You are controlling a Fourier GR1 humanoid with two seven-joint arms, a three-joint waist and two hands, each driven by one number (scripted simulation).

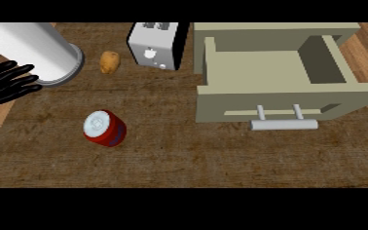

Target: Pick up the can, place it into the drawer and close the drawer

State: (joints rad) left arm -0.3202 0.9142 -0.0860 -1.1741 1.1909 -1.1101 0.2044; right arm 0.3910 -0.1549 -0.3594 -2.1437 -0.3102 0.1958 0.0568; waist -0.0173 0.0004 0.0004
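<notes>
Red can lies untouched (drawer open); left hand fingers spread, holding nothing.

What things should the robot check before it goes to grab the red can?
1. Can standing upright on the counter: ok.
2. Nothing touching or crowding the can: ok; the potato and toaster are well apart from it.
3. Drawer pulled open: ok.
4. Room inside the drawer: ok, nothing shows in it.
5. Left hand ready: ok, fingers relaxed and holding nothing, at the left edge.
6. Right hand ready: cannot tell, not in view.
</notes>
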